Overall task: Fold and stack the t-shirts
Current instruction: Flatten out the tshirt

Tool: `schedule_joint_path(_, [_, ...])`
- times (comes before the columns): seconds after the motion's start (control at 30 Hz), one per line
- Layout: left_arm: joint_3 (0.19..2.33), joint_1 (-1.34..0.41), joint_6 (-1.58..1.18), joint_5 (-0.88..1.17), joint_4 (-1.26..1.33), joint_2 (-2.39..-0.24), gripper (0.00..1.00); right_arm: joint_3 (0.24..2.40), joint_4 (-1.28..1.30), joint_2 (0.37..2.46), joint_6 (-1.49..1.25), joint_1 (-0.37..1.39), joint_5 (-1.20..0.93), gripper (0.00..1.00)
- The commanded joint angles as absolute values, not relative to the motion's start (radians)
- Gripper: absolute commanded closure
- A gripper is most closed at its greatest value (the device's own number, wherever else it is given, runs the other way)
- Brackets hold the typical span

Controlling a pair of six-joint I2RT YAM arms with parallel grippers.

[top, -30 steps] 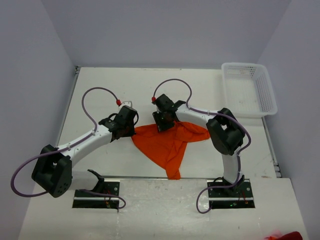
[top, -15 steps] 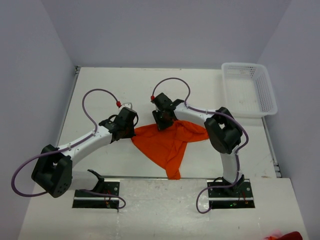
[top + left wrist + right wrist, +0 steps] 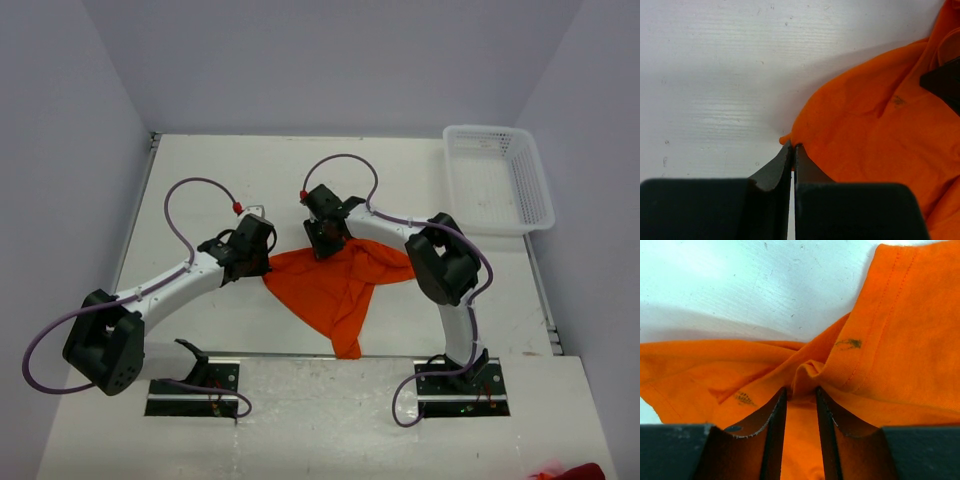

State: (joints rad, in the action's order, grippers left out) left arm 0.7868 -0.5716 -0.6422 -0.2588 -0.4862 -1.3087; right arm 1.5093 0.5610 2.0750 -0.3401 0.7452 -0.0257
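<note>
We'd lift both pinches together and keep the cloth taut, so the orange t-shirt (image 3: 335, 290) spreads flat on the table (image 3: 200, 170) for folding. Our left hand (image 3: 792, 146) is clamped shut on the shirt's edge, with the cloth trailing off to its right. Our right hand (image 3: 800, 389) is closing on a bunched fold right at its fingertips, shirt spread to either side.

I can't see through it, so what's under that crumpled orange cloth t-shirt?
Only the white table shows around the crumpled orange cloth t-shirt. The patch beneath it is covered by fabric, so whatever lies there cannot be seen.
</note>
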Motion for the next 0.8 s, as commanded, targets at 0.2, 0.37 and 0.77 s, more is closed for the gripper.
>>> schedule_joint_path(0.2, [0.765, -0.565, -0.621, -0.241, -0.451, -1.279, 1.00, 1.559, 0.569, 2.082, -0.341, 0.742, 0.032, 0.77])
schedule_joint_path(0.37, [0.753, -0.565, -0.624, -0.241, -0.445, -1.279, 1.00, 1.589, 0.598, 2.059, -0.336, 0.741, 0.080, 0.91])
schedule_joint_path(0.77, [1.153, -0.627, -0.585, -0.511, -0.774, -1.152, 1.00, 1.961, 0.937, 1.732, -0.252, 0.571, 0.374, 1.00])
